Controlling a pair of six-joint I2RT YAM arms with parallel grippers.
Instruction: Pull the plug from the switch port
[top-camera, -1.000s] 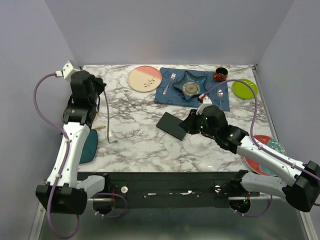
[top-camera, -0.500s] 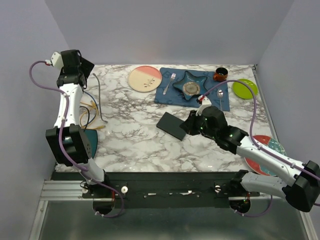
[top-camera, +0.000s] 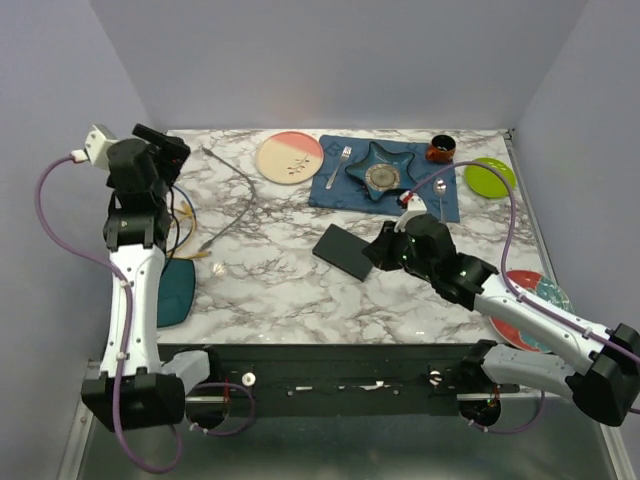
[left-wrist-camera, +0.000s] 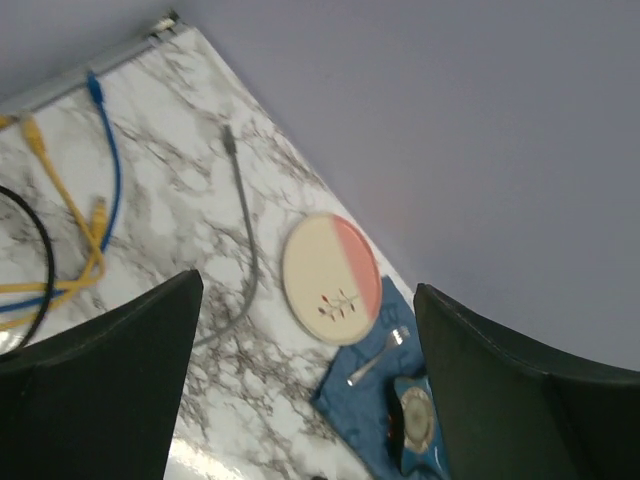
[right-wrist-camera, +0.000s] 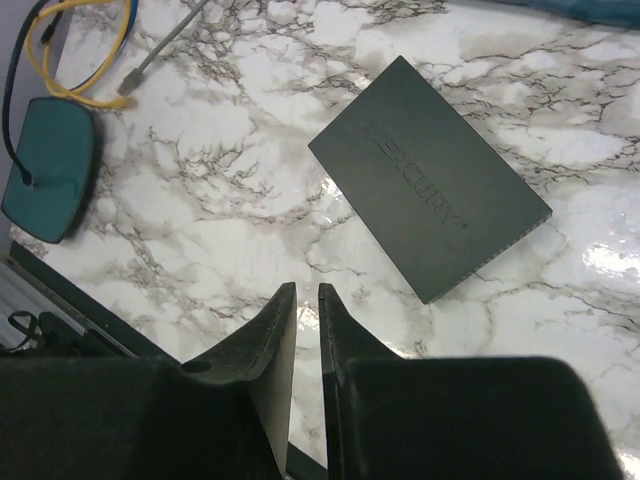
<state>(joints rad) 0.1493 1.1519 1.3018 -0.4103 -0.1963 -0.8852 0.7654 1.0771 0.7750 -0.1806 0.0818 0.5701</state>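
The switch (top-camera: 344, 252) (right-wrist-camera: 430, 190) is a flat black box lying on the marble mid-table, with no cable in the sides that show. The grey cable (top-camera: 243, 193) (left-wrist-camera: 244, 250) lies loose on the table, well left of the switch. Its plug (left-wrist-camera: 228, 135) (top-camera: 206, 151) points to the far left corner. The cable's other end (right-wrist-camera: 126, 87) rests near the yellow leads. My left gripper (top-camera: 165, 150) (left-wrist-camera: 305, 290) hangs high over the far left, wide open and empty. My right gripper (top-camera: 385, 250) (right-wrist-camera: 307, 295) hovers well above the table near the switch, its jaws a narrow slit apart with nothing between them.
Yellow, blue and black cables (left-wrist-camera: 60, 230) lie tangled at the left edge beside a teal plate (top-camera: 178, 290). At the back are a pink-and-cream plate (top-camera: 290, 157), a blue placemat (top-camera: 335, 190) with star dish and fork, a red cup (top-camera: 440, 150) and a green plate (top-camera: 489, 177).
My left gripper opened and let the grey cable go while the arm stayed high over the far left. The cable dropped onto the table. The right arm held still.
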